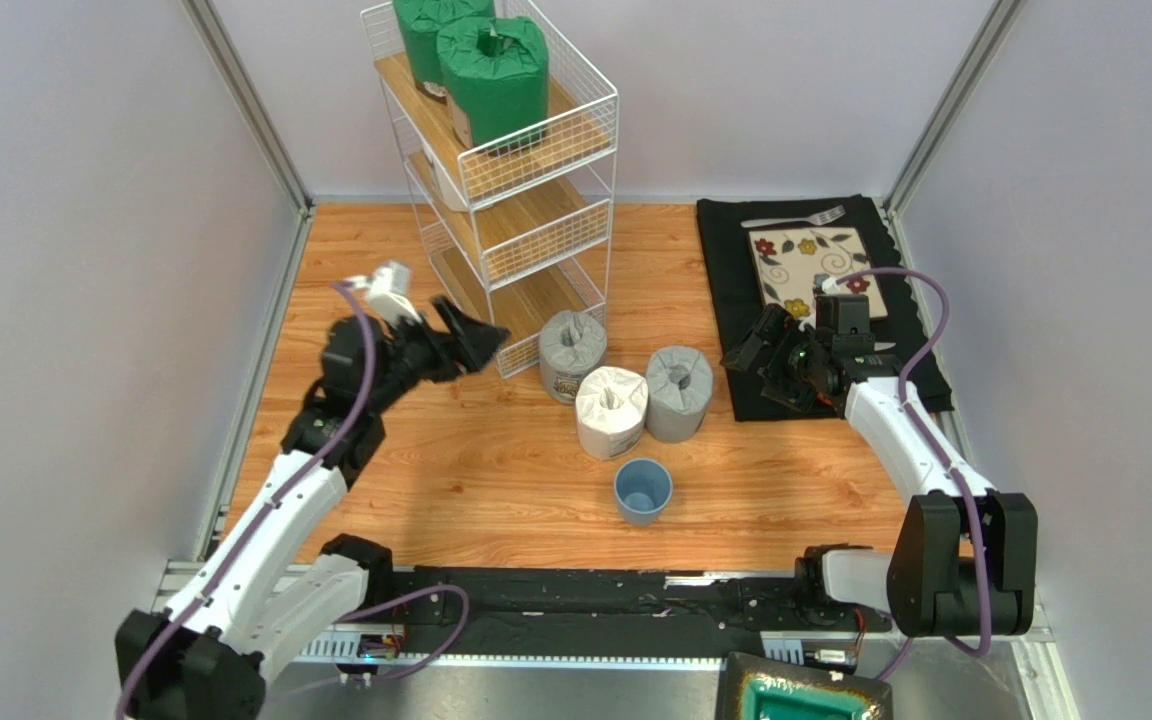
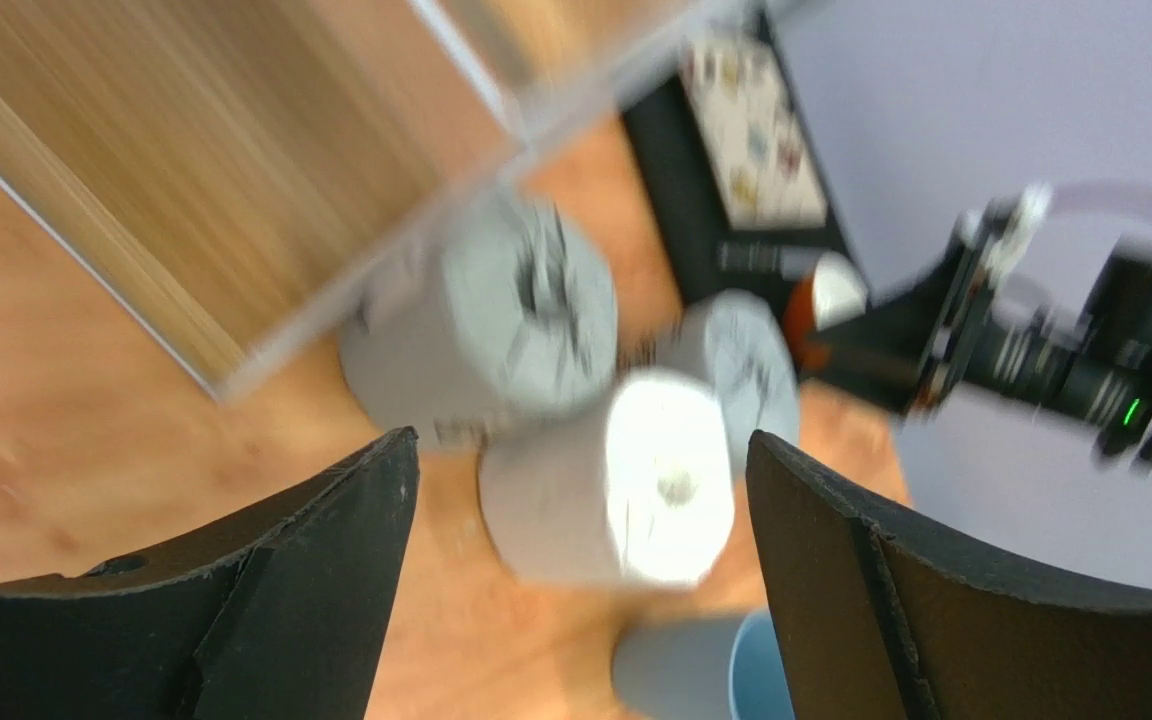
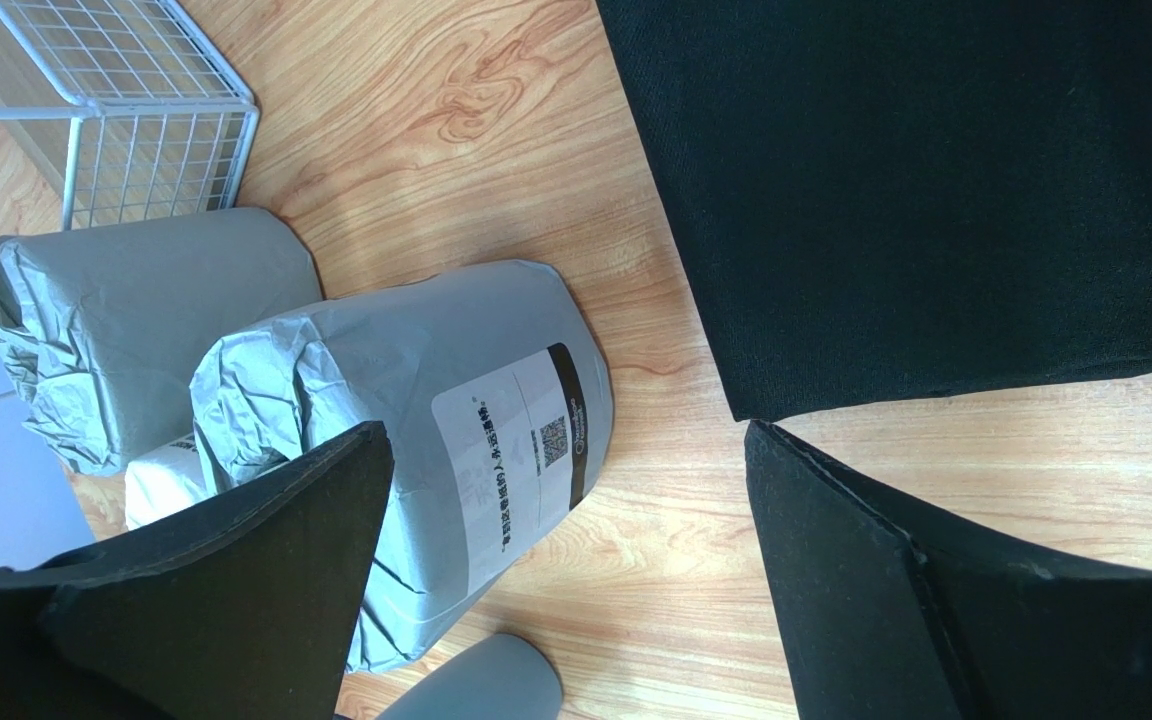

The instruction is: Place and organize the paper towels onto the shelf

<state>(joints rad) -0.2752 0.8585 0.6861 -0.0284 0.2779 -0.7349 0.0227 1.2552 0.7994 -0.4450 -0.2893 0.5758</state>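
Note:
The shelf is a tall white wire rack at the back, with two green paper towels on its top tier. On the table in front of it stand a grey roll, a white roll and a second grey roll. My left gripper hangs open at the shelf's lower left corner, empty. In the blurred left wrist view, its fingers frame the white roll from a distance. My right gripper is open and empty, just right of the grey roll, at the mat's edge.
A small blue cup stands in front of the rolls. A black mat with a floral plate lies at the right. Grey walls close in the left, right and back sides.

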